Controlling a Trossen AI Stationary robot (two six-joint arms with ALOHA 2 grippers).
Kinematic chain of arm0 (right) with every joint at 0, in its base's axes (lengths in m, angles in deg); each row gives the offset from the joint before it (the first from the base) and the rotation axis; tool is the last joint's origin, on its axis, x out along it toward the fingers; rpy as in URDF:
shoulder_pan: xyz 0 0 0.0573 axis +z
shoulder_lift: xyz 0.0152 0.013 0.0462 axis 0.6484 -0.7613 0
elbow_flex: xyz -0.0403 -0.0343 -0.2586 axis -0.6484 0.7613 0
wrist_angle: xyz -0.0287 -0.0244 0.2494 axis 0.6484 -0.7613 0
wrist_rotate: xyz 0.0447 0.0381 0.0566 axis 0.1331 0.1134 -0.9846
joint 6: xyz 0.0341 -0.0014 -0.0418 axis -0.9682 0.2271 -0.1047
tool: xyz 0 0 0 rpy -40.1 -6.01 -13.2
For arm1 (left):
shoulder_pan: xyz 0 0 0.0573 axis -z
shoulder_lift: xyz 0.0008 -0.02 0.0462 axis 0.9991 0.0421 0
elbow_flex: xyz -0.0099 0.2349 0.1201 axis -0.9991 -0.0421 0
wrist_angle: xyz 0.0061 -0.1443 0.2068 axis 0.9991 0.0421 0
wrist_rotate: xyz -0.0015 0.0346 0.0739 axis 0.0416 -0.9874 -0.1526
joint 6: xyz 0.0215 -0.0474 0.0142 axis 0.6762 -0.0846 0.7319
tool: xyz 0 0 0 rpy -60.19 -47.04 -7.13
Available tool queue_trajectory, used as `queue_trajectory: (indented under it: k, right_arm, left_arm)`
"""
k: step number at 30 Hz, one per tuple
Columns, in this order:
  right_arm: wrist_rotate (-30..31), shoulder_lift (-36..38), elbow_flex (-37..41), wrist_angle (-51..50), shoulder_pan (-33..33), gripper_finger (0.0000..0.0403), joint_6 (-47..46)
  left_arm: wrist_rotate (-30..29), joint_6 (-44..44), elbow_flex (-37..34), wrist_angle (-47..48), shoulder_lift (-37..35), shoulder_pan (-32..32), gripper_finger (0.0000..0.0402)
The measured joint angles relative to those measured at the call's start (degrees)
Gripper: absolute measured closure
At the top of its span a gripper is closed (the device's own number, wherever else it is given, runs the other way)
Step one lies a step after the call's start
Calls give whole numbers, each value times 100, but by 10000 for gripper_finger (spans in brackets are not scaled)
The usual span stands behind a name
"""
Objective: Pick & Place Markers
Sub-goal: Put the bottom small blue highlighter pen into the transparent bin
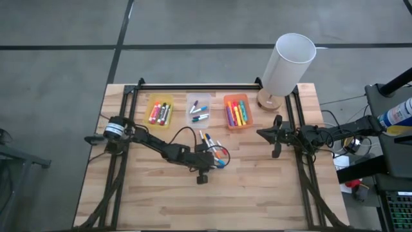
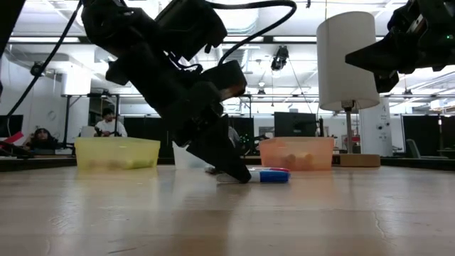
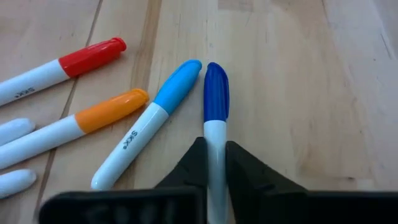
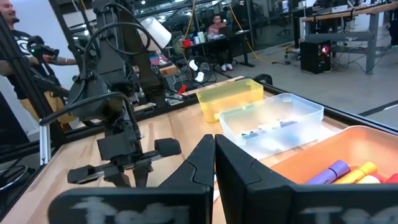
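Observation:
Several markers lie loose on the wooden table (image 1: 161, 193) near its middle: a red-capped one (image 3: 93, 55), an orange-capped one (image 3: 112, 109), a light-blue-capped one (image 3: 177, 84) and a dark-blue-capped one (image 3: 216, 93). My left gripper (image 3: 216, 158) (image 1: 217, 156) is down among them and shut on the dark-blue-capped marker. My right gripper (image 1: 261, 133) (image 4: 214, 155) hangs shut and holds nothing, above the table's right side. More markers lie in the yellow bin (image 1: 159, 111), the clear bin (image 1: 199, 111) and the orange bin (image 1: 237, 111) at the far side. My left gripper pinches the dark-blue-capped marker's white barrel (image 3: 215, 134) between its two fingers, just behind the cap. The fingers slant down from the table's left and lie along the marker. The marker rests flat on the table, and its blue cap (image 2: 274, 175) points away past the fingertips.
A white lamp (image 1: 286, 64) on a wooden foot stands at the far right corner. Black frame rails run along the table's left, right and far sides. Two white marker ends (image 3: 12, 130) lie close beside the held marker's neighbours. The near half of the table is bare wood.

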Motion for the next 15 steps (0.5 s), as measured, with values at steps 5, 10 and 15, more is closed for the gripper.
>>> queue_trajectory:
  k: [5, 10, 15]
  right_arm:
    - [2, -2, 0, 0, 0, 394, -1]
    - [0, -2, 0, 0, 0, 394, 0]
    - [2, 2, 0, 0, 0, 394, 0]
  left_arm:
    - [-4, 26, -8, 68, -187, 10, 380]
    - [-22, 177, -6, 320, -573, 35, 362]
    - [-483, 403, -6, 906, -1176, 39, 365]
